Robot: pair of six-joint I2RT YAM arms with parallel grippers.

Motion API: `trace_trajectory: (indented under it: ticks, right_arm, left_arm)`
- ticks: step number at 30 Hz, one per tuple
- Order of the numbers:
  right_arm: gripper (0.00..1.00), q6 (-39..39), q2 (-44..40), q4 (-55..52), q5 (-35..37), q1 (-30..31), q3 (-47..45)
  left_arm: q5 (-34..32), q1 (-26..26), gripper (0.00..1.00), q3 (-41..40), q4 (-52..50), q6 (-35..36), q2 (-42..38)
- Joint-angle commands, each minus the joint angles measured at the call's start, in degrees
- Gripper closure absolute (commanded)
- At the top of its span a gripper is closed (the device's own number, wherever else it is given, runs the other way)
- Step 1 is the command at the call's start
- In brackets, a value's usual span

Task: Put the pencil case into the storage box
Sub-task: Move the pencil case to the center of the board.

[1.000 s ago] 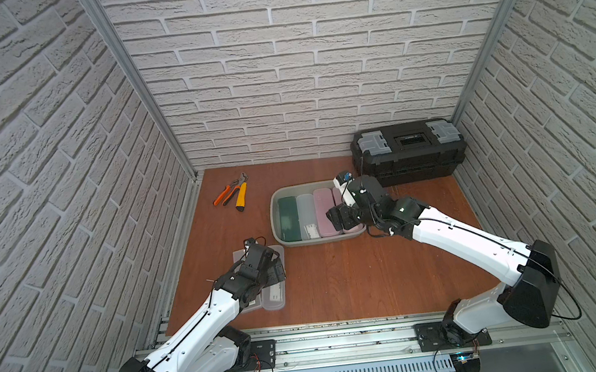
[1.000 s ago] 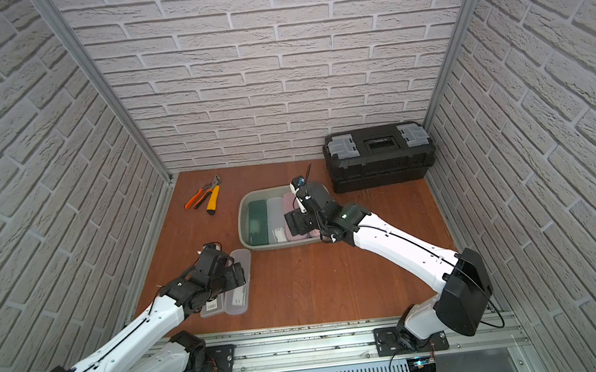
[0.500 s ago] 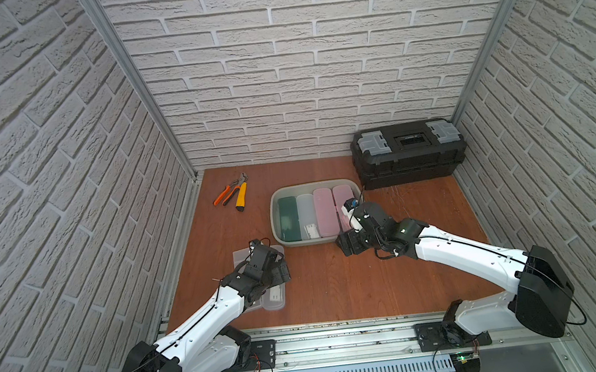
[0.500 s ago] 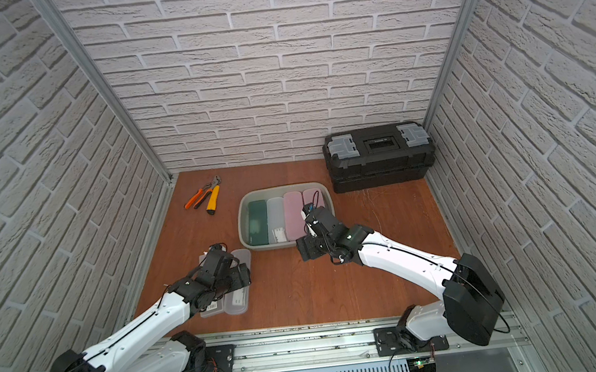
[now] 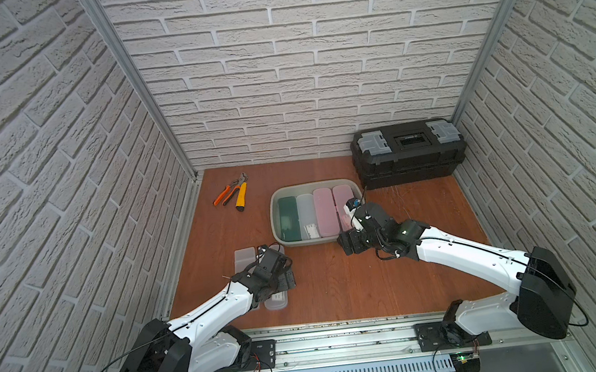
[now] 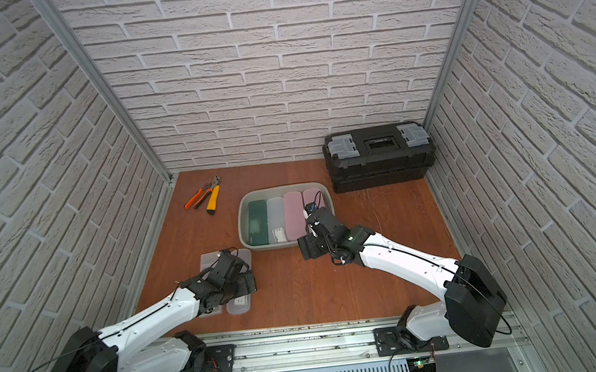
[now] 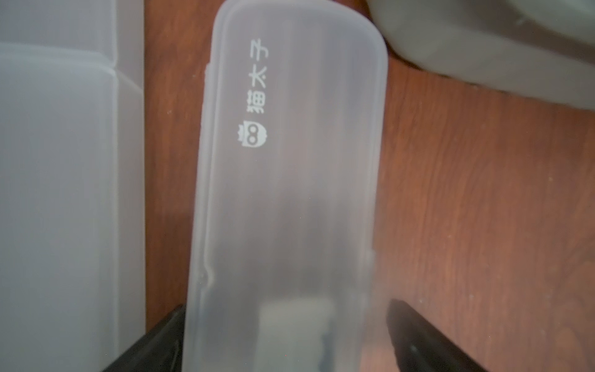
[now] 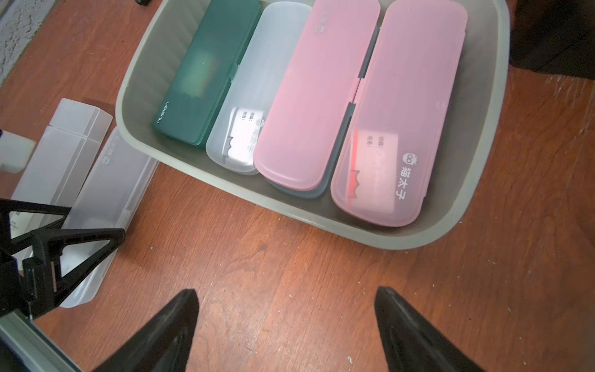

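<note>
The storage box (image 5: 274, 212) (image 6: 242, 220) (image 8: 418, 241) is a grey-green tub in mid table. In it lie side by side a green pencil case (image 8: 206, 71), a clear one and two pink ones (image 8: 399, 112). A translucent white pencil case (image 7: 289, 177) (image 5: 276, 302) (image 8: 112, 193) lies on the table in front of the box's left corner. My left gripper (image 7: 288, 306) (image 5: 280, 276) is open, one finger down each long side of that case. My right gripper (image 8: 286, 291) (image 5: 349, 244) is open over bare wood just in front of the box.
A second frosted case (image 7: 58, 193) (image 5: 243, 258) lies right beside the straddled one. A black toolbox (image 5: 409, 153) stands at the back right. Orange pliers and a yellow-handled tool (image 5: 234, 194) lie at the back left. Brick walls close in three sides.
My right gripper has pulled back out of the storage box toward the front, its jaws opening slightly, uncovering the rightmost pink case. My left gripper has shifted a little over the clear case.
</note>
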Motion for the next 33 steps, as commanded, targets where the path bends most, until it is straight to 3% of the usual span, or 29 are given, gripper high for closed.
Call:
trace_trajectory:
  ticks: [1, 14, 20, 23, 27, 33]
  right_arm:
    - [0.1, -1.15, -0.7, 1.36, 2.53, 0.23, 0.52]
    - [0.09, -0.93, -1.03, 1.32, -0.99, 0.23, -1.46]
    - [0.11, 1.42, -0.69, 4.38, -6.24, 1.54, -4.46]
    - [0.11, 2.67, 0.83, 5.43, -5.75, 4.2, -4.52]
    - [0.1, 4.46, 4.15, 6.15, -6.33, 7.89, -3.55]
    - [0.08, 7.12, 10.88, 11.3, -12.13, 12.17, -2.88]
  left_arm:
    - [-1.44, -3.87, 0.01, 2.4, 0.83, -2.9, 1.75]
    - [-13.2, -19.4, 0.01, 14.52, -3.05, -9.44, 15.97]
    - [-19.15, -19.26, 0.02, 15.27, -10.45, -7.46, 10.46]
    - [-20.82, -15.9, 0.01, 14.31, -15.22, -5.04, 3.53]
    - [-19.65, -7.55, 0.01, 9.88, -15.61, -1.83, -8.14]
    - [-13.03, 8.5, 0.01, 1.21, -5.69, 0.65, -22.88]
